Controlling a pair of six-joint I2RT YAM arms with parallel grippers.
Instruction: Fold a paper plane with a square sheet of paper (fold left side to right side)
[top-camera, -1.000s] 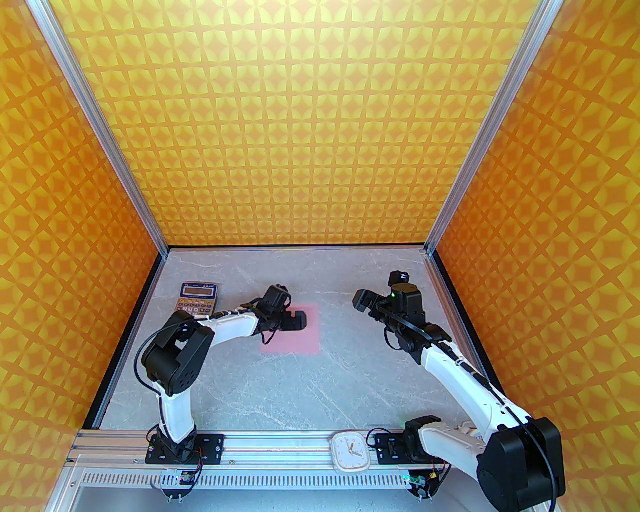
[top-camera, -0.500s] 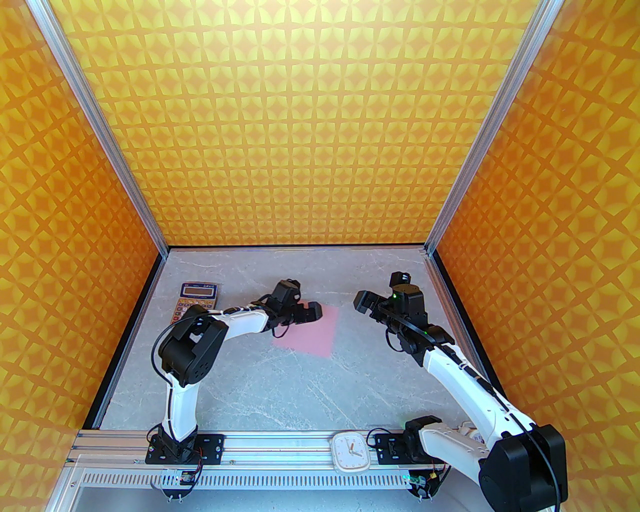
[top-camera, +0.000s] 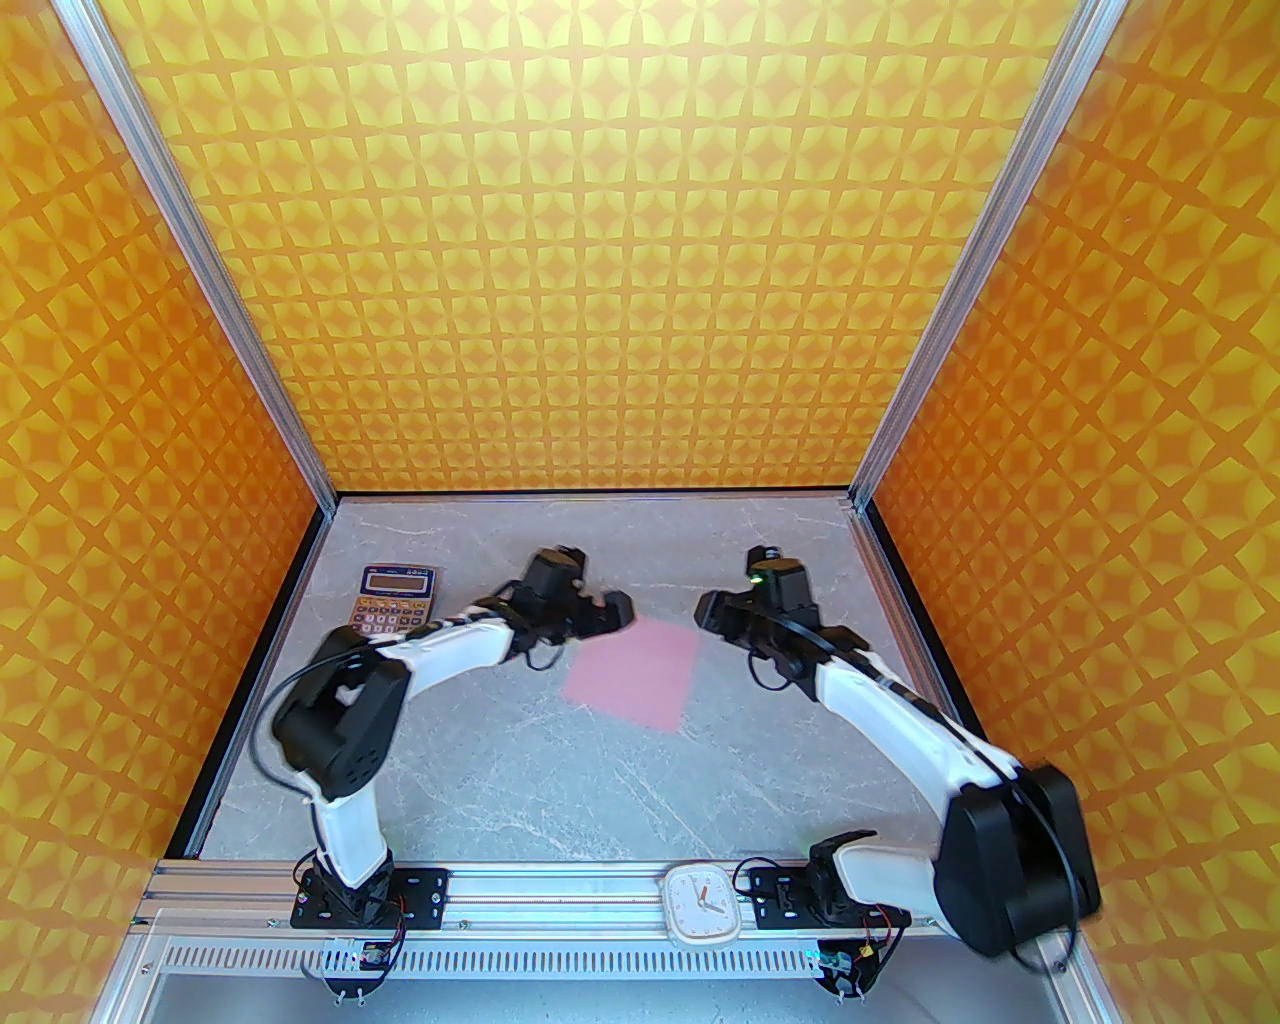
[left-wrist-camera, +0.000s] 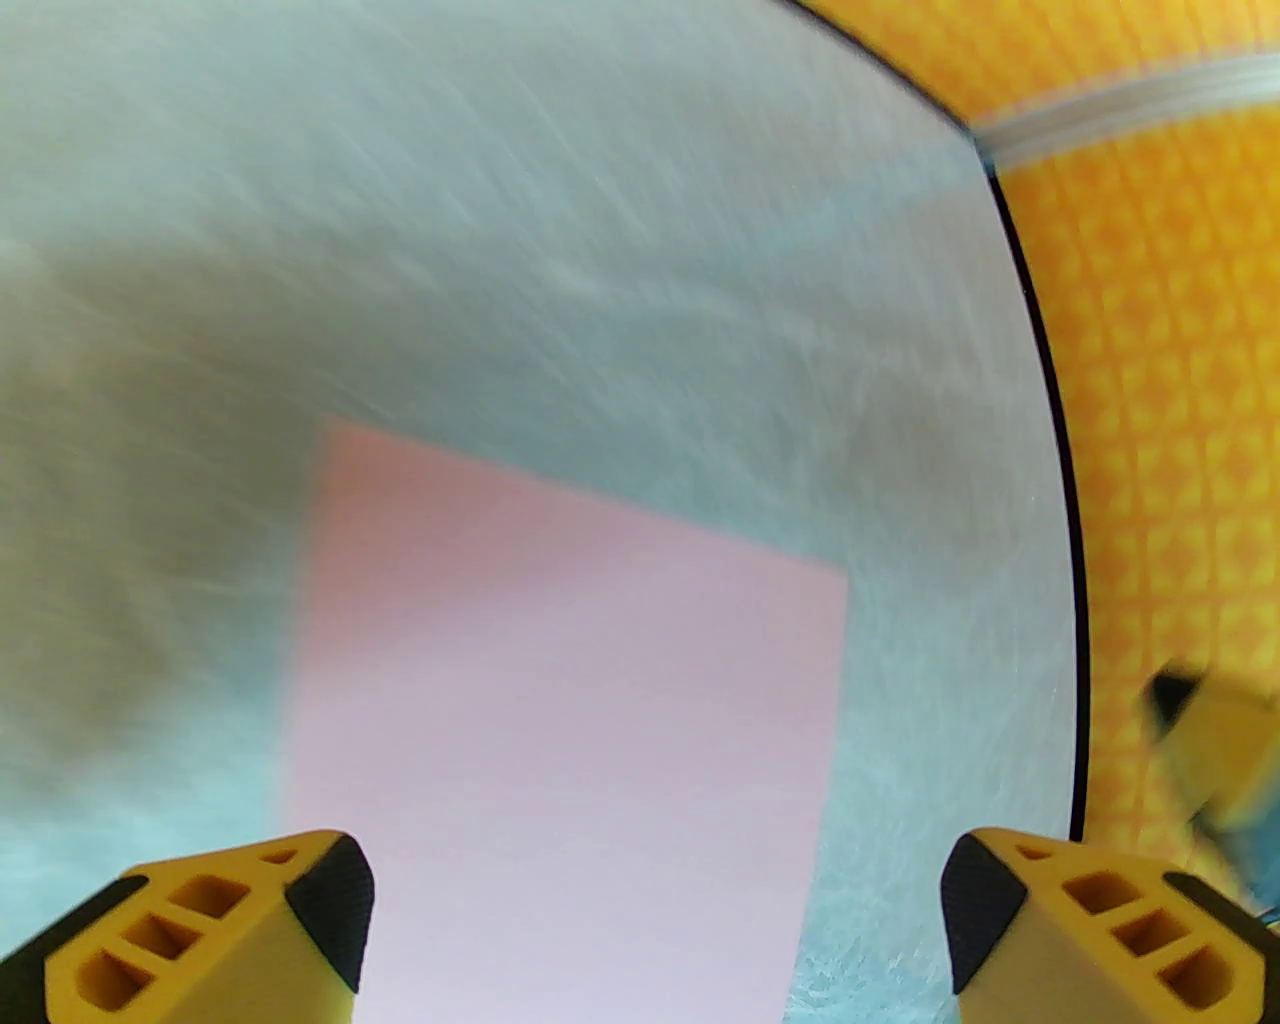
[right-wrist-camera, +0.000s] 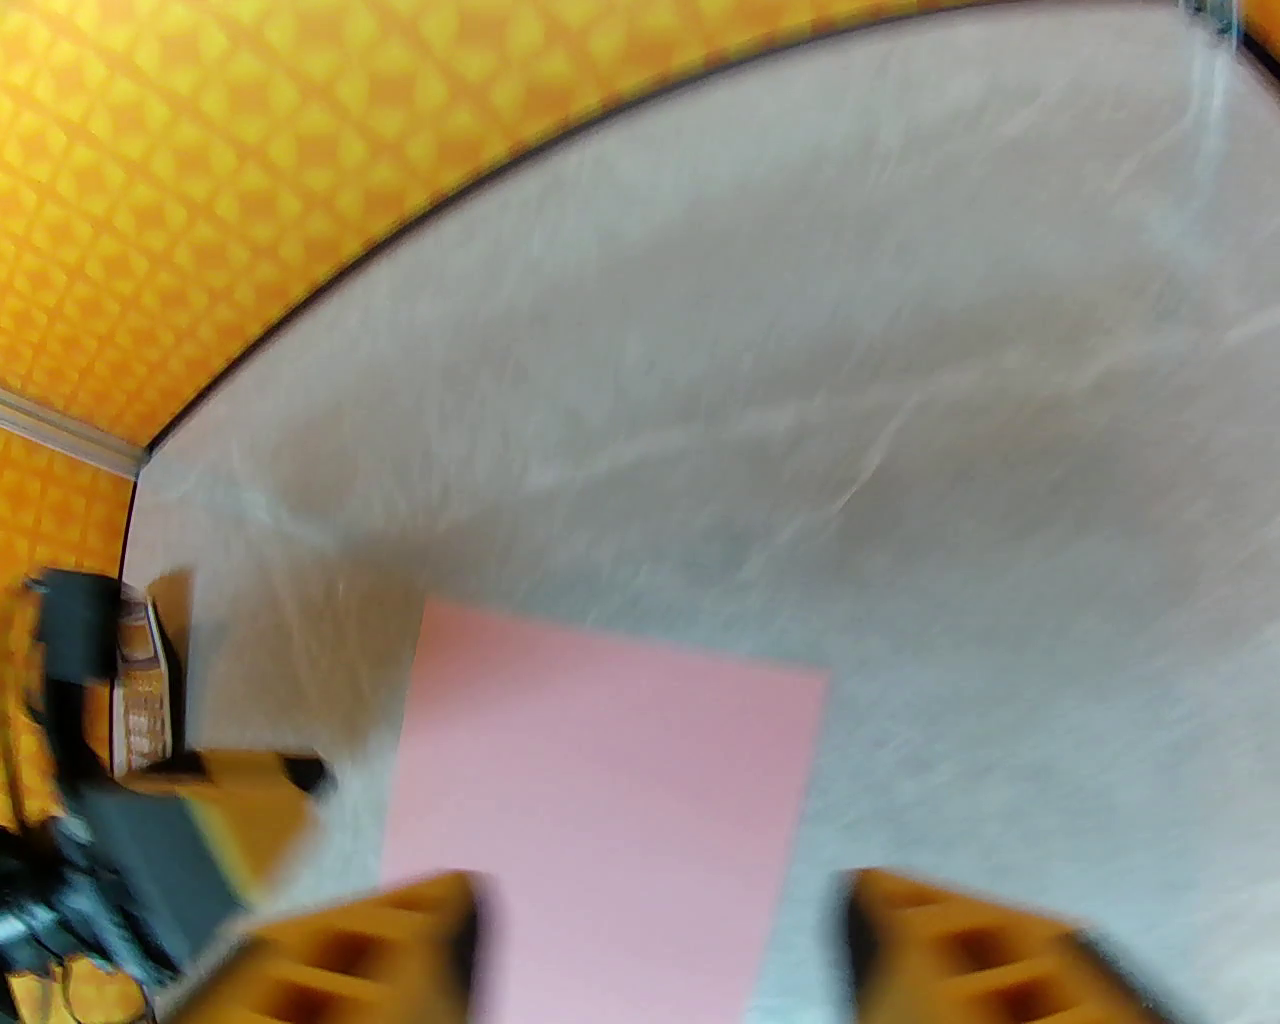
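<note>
We see a grey marbled worktop (top-camera: 600, 790), orange walls (top-camera: 640, 300), the square sheet of paper (top-camera: 632, 675) lying flat; left pincer (left-wrist-camera: 655, 880) and right pincer (right-wrist-camera: 660, 900) parted, empty.

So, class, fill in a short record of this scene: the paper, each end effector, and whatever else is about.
Paper: pink square sheet, flat, unfolded, askew on the table
Left end effector: open, by the sheet's far-left corner
Right end effector: open, by its far-right corner
Other: calculator far left; clock on near rail
</note>
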